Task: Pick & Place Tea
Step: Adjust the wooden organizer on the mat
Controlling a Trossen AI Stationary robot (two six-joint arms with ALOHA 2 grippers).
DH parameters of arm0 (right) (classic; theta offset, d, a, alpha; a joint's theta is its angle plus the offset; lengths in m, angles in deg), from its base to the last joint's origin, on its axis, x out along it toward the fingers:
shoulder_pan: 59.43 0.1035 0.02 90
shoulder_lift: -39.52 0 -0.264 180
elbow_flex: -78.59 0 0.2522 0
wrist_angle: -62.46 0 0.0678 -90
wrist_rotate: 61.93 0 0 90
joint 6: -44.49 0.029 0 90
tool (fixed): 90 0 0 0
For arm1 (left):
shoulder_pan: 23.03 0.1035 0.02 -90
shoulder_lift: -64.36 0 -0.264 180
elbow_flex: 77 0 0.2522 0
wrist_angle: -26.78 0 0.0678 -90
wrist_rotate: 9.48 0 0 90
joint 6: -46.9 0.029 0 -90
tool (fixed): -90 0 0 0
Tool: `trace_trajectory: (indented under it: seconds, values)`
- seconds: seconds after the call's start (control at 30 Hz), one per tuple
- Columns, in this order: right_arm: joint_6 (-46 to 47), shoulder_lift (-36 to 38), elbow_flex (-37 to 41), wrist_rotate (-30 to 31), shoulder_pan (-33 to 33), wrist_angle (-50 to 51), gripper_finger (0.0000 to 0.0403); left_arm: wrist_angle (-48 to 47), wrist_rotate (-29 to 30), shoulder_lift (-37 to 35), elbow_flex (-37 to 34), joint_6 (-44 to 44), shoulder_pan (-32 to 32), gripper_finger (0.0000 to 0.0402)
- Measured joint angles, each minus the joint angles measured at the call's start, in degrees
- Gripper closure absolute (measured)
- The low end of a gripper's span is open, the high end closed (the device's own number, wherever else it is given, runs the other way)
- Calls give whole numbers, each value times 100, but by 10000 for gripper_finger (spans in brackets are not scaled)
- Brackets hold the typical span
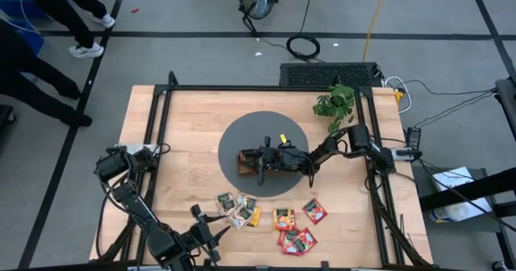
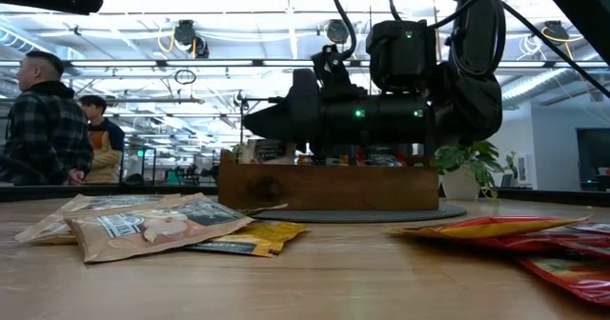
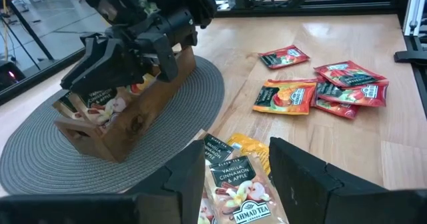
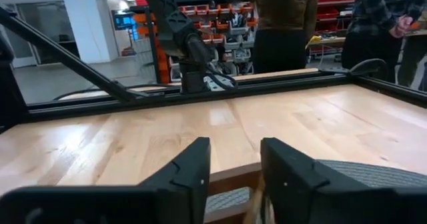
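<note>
A brown wooden tray stands on a round grey mat at mid-table, with tea sachets upright in it. My right gripper reaches in level from the table's right, open, just above the tray's left end compartment. On the table near the front edge lie loose tea sachets: pale tan, orange and red. My left gripper hovers open at the front left, its fingers to either side of a tan sachet that lies flat on the table. My right gripper stands open over a tan sachet in the tray's end compartment. The gripper's own body hides the fingertips, so I cannot tell whether they touch the sachet.
A potted plant stands at the table's far right corner. Black frame rails run along the table's left, right and far sides. People stand beyond the table's far left. Bare wood lies between the mat and the loose sachets.
</note>
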Motion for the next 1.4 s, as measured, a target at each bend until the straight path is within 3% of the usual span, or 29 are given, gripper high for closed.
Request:
trace_trajectory:
  seconds: [0.2,0.43,0.73,0.83,0.97,1.4]
  values:
    - [-128,94,83,-6,-2,-123,260,15,-6,-2,0,0,0,231]
    - [-700,661,399,-17,-2,218,269,202,-237,-7,2,180,0,231]
    - [-773,2035,581,-78,60,2694,305,271,-258,-9,2,297,0,231]
    - [-798,2288,581,-502,228,3202,340,269,-260,-9,2,300,4,231]
    - [-1065,2330,580,-792,515,3661,395,271,-273,-9,2,297,30,231]
    - [-989,2323,581,-780,478,4122,402,276,-537,-9,2,285,261,231]
